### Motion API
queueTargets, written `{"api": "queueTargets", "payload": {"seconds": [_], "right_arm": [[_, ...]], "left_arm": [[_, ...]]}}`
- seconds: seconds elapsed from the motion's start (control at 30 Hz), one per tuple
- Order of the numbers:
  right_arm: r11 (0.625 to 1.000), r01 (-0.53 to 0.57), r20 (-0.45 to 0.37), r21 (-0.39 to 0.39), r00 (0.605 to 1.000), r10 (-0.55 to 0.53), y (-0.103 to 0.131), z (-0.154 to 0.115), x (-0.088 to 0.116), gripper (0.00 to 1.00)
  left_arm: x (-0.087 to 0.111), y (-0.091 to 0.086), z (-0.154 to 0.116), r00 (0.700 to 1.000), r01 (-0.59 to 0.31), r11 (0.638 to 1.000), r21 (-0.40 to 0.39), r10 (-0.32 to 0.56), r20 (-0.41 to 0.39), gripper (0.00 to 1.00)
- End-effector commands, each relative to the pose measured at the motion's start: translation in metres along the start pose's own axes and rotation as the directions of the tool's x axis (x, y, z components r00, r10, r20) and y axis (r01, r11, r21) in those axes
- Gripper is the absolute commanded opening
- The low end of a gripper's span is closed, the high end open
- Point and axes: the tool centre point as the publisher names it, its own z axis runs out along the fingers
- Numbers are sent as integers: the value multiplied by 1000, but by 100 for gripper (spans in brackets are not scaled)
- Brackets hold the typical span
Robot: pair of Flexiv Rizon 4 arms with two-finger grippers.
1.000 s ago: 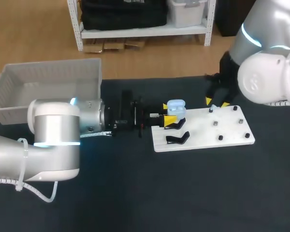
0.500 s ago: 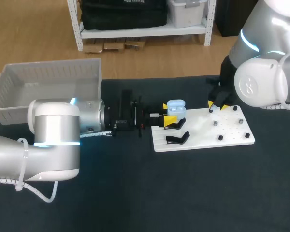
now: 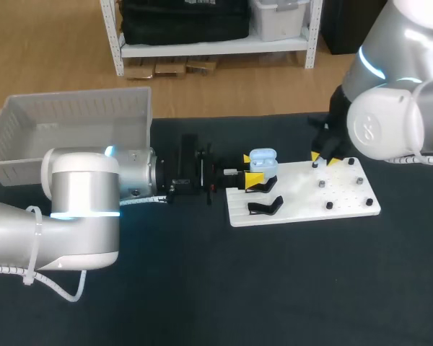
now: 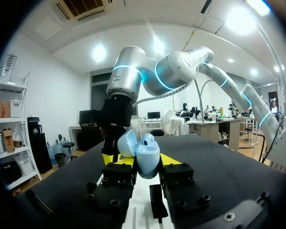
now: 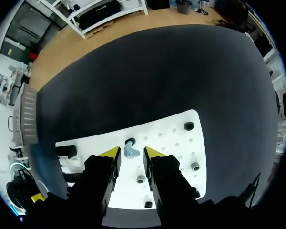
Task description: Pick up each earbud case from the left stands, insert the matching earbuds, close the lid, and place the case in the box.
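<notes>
- Room first: my right pincer (image 5: pixel 132 152) hangs over the white board (image 5: pixel 174 138) with its fingers apart. A short way ahead of the tips the board ends, and past that edge there is only bare dark table (image 3: pixel 202 288).
- A pale blue earbud (image 5: pixel 130 151) lies on the board between those fingers. As far as I can tell there is a thin gap on each side of it, so nothing is gripped.
- A black peg (image 5: pixel 130 141) stands just ahead of the earbud, nearly touching it. More pegs (image 5: pixel 188 126) dot the board beside and beneath the right pincer, all apart from the fingers.
- My left pincer (image 4: pixel 143 161) is clamped on the pale blue case (image 4: pixel 144 153), one yellow tip on each side. The lid is up, and the case sits at the board's end nearest that arm.
- Just beside the left pincer, on the same end of the board, lies a second black stand (image 3: pixel 265 207).
- Straight ahead of the left pincer, beyond the case, my right arm (image 4: pixel 133 81) comes down to the board and fills that line. Open board lies between the two pincers.
- The box (image 3: pixel 79 97) is well behind the left pincer, beside that arm, at the table's far edge.
</notes>
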Motion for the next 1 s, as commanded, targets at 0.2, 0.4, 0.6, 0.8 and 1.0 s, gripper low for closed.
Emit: {"api": "queueTargets", "payload": {"seconds": [0.2,0.4,0.6,0.8,1.0], "right_arm": [[1000,-6,-11,3,1000,6,2,4,-4,28],[1000,-9,-13,13,1000,9,3,5,-3,28],[1000,-11,-6,23,1000,11,3,4,-2,28],[1000,-14,-2,26,1000,14,2,2,0,26],[999,-21,-3,26,1000,21,1,3,1,27]], "left_arm": [[1,-2,1,1000,-5,1000,-9,5,3,0],[1,-2,1,1000,-5,1000,-9,5,3,0],[1,-2,1,1000,-5,1000,-9,5,3,0],[1,-2,1,1000,-5,1000,-9,5,3,0],[1,-2,1,1000,-5,1000,-9,5,3,0]]}}
